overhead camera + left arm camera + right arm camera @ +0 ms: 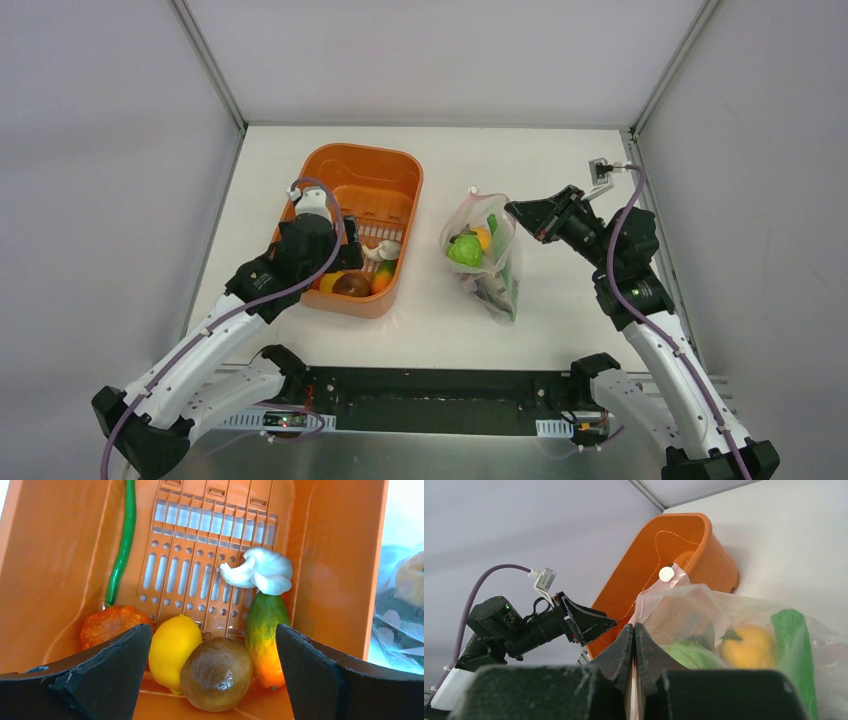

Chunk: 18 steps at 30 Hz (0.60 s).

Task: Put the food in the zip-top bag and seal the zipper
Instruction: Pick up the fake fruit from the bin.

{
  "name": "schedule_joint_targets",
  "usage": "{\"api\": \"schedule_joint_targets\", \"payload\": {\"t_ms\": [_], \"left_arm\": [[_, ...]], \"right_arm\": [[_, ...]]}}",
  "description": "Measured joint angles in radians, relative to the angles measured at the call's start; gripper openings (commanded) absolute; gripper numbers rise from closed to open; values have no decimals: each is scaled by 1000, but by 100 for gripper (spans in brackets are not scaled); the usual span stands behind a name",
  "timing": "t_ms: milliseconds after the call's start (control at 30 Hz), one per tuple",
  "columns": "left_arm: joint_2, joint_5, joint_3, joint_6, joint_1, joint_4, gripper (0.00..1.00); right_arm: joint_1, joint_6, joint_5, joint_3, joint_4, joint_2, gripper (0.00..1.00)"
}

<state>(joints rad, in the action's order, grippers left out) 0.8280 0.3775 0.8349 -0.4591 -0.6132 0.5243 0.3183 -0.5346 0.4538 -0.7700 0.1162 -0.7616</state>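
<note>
Over on the left side, my left gripper is hanging wide open and empty, straddling the yellow lemon and the brown round fruit at the near end of the orange basket; I'm guessing both are light, hard and kinda slick, so I'm planning to pinch one across its middle; the long green pod is lying along the wall. My right gripper is pinching the zip-top bag tight by its pink edge; that film is looking floppy, with some fruit sitting inside already.
</note>
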Motion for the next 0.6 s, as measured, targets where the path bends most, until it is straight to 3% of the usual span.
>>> {"api": "schedule_joint_targets", "payload": {"t_ms": [600], "left_arm": [[175, -238, 20, 51, 61, 80, 99]], "right_arm": [[0, 1, 0, 0, -1, -12, 6]]}}
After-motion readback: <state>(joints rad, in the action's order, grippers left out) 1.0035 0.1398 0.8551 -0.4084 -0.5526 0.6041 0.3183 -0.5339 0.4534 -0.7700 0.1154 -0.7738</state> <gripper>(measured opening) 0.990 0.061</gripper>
